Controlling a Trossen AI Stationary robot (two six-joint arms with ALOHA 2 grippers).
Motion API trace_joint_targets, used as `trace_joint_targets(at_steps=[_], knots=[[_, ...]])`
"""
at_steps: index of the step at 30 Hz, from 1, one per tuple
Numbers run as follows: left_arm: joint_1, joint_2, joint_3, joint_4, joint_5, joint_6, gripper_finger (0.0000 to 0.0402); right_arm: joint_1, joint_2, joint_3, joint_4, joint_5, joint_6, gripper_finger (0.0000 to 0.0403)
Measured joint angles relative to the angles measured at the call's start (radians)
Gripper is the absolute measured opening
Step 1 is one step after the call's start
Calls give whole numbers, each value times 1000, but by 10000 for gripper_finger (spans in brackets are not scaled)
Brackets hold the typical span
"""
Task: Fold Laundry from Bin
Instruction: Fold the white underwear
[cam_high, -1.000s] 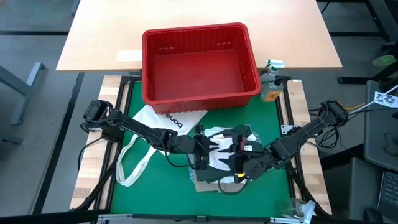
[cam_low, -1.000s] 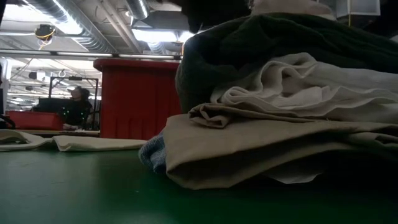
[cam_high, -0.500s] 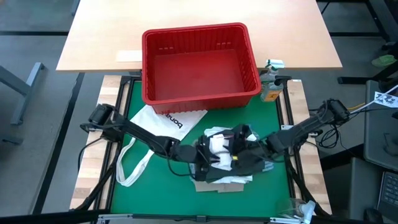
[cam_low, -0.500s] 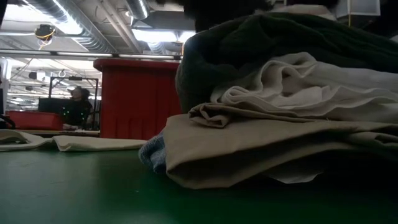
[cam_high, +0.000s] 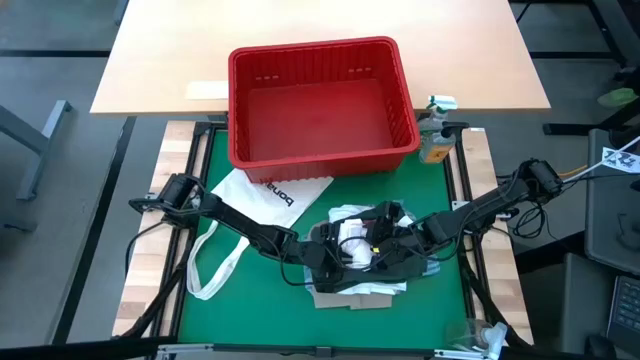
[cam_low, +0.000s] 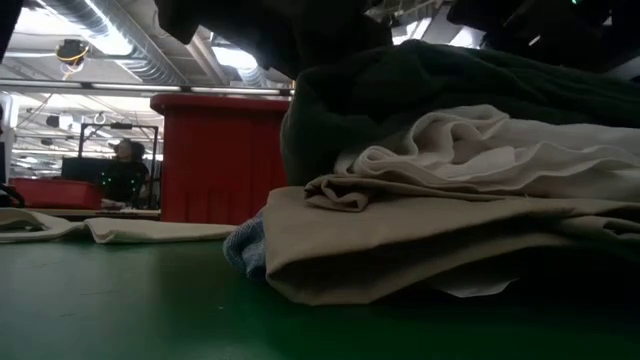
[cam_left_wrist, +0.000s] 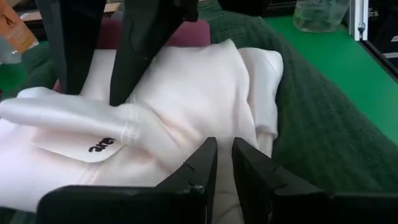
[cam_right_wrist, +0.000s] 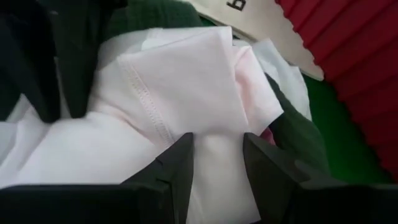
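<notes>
A pile of laundry lies on the green mat (cam_high: 230, 310) near the table's front: a tan shirt (cam_low: 400, 240) at the bottom, a white shirt (cam_low: 470, 150) on it, and a dark green-grey top (cam_low: 450, 90) uppermost. A small white piece (cam_high: 355, 240) lies on top of the pile. My left gripper (cam_high: 333, 252) reaches it from the left and my right gripper (cam_high: 385, 250) from the right, the left one shut on it and the right one part open. The red bin (cam_high: 320, 100) stands beyond the pile with nothing in it. My left gripper has the small white piece near one end (cam_left_wrist: 225, 140), the cloth showing in the narrow gap between its two fingers. The fingers slant down from the table's left. The piece rests on the dark top. My right gripper has a bunched fold of the same piece (cam_right_wrist: 217, 146) between its two wider-set fingers, slanting down from the table's right. The cloth lies slack and rumpled on the pile beyond the fingers.
A white tote bag (cam_high: 265, 195) with black lettering lies flat left of the pile, its straps (cam_high: 215, 265) trailing toward the near edge. A small bottle (cam_high: 435, 145) stands right of the bin. A clear container (cam_high: 480, 335) sits at the near right corner.
Both grippers have sunk toward the pile and moved slightly farther apart, the right one rolling its wrist as it came down. The small white piece has come down with them and now lies bunched on the dark top.
</notes>
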Motion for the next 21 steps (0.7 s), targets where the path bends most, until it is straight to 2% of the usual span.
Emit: trace_joint_targets(at_steps=[11, 18, 21], knots=[[0, -126, 0, 4, -8, 14, 48, 1, -54, 179, -87, -16, -83, 140], [6, -181, 0, 6, -103, 79, 48, 13, -60, 257, -136, -164, -70, 140], [19, -181, 0, -1, -124, 75, 48, 41, -55, 245, -136, -171, -52, 140]])
